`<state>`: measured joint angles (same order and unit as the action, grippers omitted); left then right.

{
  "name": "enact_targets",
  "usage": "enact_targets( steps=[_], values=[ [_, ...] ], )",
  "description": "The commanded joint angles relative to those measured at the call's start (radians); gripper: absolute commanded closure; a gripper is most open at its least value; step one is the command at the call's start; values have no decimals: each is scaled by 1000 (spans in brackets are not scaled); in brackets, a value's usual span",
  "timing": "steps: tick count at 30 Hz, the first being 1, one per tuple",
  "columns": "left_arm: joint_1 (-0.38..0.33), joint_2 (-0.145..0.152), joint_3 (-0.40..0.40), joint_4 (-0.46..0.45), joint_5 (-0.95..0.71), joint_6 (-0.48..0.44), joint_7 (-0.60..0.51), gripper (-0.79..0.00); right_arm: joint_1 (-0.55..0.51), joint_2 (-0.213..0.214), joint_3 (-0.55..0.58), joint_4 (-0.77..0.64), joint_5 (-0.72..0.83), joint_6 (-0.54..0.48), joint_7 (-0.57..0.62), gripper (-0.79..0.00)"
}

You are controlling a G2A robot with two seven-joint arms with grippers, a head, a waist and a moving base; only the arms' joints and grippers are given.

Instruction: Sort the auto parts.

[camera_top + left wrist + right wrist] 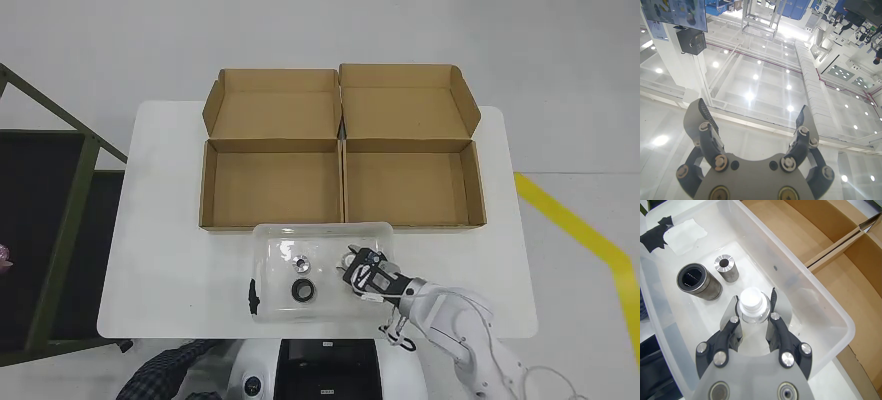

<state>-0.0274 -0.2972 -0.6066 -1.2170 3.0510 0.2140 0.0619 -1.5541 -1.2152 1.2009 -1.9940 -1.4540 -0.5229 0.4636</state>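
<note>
Right wrist view: small clear bottle [751,300], white-capped, upright in the right part of the clear plastic bin [810,273] at the near edge of the tabletop [150,250]. It is not yet held by the right tool [754,297], whose pads are closing around it. Judged light, rigid, smooth and slip-prone, possibly breakable; best gripped on the body below the cap. Linear bearing [698,281] and steel bushing [727,269] stand to its left. Left tool [752,106] is spread wide, unladen.

The white table [150,250] bears 2 open cardboard boxes [272,188] and 1 clear bin [330,250].
</note>
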Motion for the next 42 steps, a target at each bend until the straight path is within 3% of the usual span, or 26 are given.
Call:
enact_targets(
  steps=[1, 12, 24, 42],
  values=[
    [0, 0, 0, 0, 0, 0, 0, -785, -1, 1, 0, -6, 2, 1, -2, 0],
    [0, 0, 0, 0, 0, 0, 0, -785, -24, 11, 3, -62, 44, -42, -58, 0],
    [0, 0, 0, 0, 0, 0, 0, -785, 26, 0, -12, 6, 380, 5, -140, 0],
    [0, 0, 0, 0, 0, 0, 0, -785, 45, 5, 52, -139, 620, 16, -221, 0]
  ],
)
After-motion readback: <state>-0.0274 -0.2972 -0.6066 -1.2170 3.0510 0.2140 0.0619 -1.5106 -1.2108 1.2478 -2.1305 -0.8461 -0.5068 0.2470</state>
